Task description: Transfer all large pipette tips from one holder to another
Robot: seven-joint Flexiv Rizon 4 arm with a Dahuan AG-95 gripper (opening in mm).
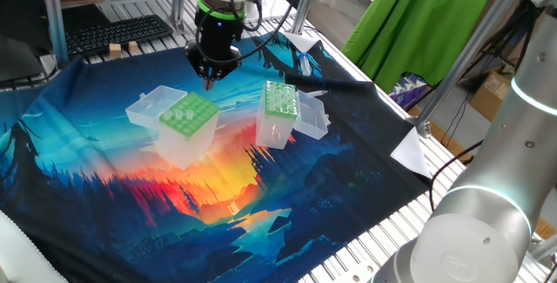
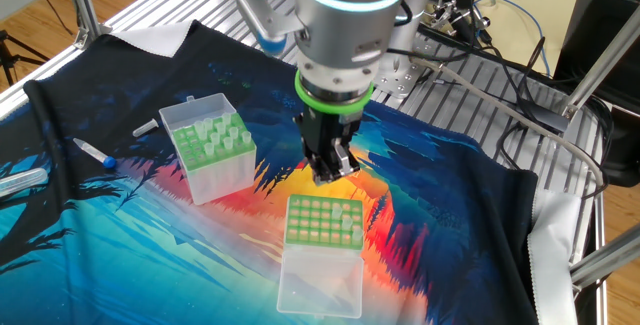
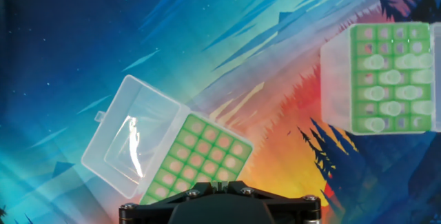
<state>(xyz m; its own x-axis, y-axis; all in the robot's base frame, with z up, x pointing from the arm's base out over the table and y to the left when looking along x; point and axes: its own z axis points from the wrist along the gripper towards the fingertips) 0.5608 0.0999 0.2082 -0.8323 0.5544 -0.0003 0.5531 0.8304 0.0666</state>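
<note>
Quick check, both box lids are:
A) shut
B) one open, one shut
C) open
C: the tip-filled box has its clear lid hinged back, and the other box has its lid hinged open too.

The arm's pincer (image 2: 331, 173) points straight down, jaws closed together, gripping nothing.

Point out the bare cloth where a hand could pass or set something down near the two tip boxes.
Free: the cloth strip between tip-filled box and grid box, under the shut gripper; also the cloth in front of both. Crowded: by the marker pen.
</note>
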